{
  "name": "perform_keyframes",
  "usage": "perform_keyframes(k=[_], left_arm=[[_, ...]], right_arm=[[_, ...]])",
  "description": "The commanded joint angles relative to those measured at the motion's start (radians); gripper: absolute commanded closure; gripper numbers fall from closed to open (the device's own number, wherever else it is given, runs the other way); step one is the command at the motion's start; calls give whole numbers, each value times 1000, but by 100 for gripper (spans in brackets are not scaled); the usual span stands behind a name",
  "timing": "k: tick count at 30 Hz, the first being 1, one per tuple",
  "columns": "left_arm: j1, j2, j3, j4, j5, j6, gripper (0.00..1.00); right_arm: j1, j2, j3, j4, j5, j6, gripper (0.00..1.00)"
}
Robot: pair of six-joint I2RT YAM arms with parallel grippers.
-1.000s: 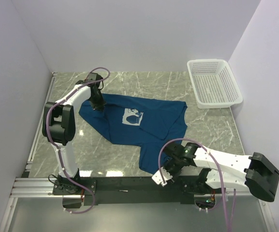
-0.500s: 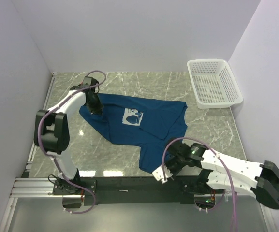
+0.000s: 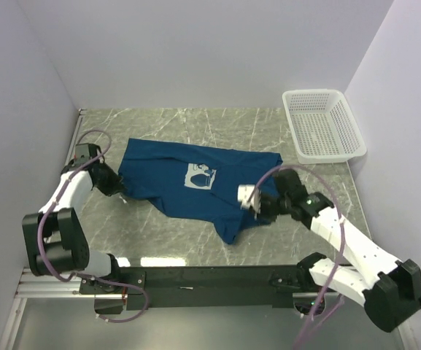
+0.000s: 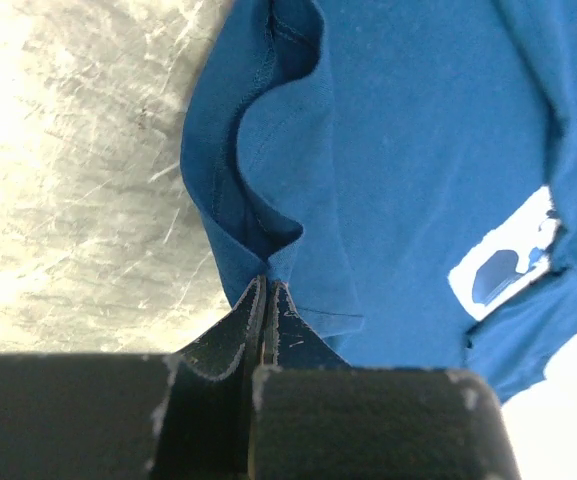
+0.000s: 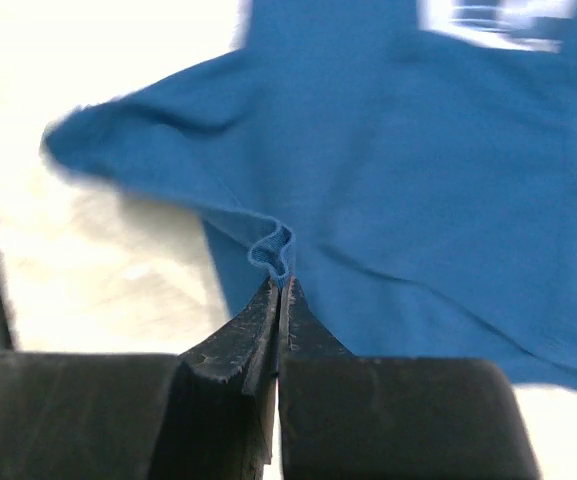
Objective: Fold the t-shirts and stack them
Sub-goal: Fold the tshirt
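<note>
A dark royal-blue t-shirt (image 3: 195,193) with a pale square print (image 3: 200,177) lies spread and rumpled on the marble table. My left gripper (image 3: 116,186) is shut on the shirt's left edge; the left wrist view shows a fold of blue cloth (image 4: 268,240) pinched at the fingertips (image 4: 266,285). My right gripper (image 3: 257,206) is shut on the shirt's right lower hem, lifted off the table. A small bunched loop of hem (image 5: 276,250) sticks out above its closed tips (image 5: 280,285) in the right wrist view.
A white plastic mesh basket (image 3: 322,126) stands at the back right corner. Pale walls close in the table on three sides. The black rail (image 3: 210,277) with the arm bases runs along the near edge. Bare marble (image 3: 159,240) shows in front of the shirt.
The left gripper dragged the shirt's left edge outward to the left. The right gripper shut on the lower hem near the rail and carried it up and back, so the hanging flap is drawn back.
</note>
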Motion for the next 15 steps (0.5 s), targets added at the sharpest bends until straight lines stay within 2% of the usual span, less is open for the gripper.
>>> perform_keyframes(k=[1,9,15], left_arm=[[35,-76,-41,65,75,-23,99],[80,-113,-51,59,121,-9,100],[121,-190,-65,39,117,-13,100]], right_arm=[[-84,59,127,74,-48,130,100],[-95,174,236,138,-57,239,100],[-94,177,241,218,-19,289,100]])
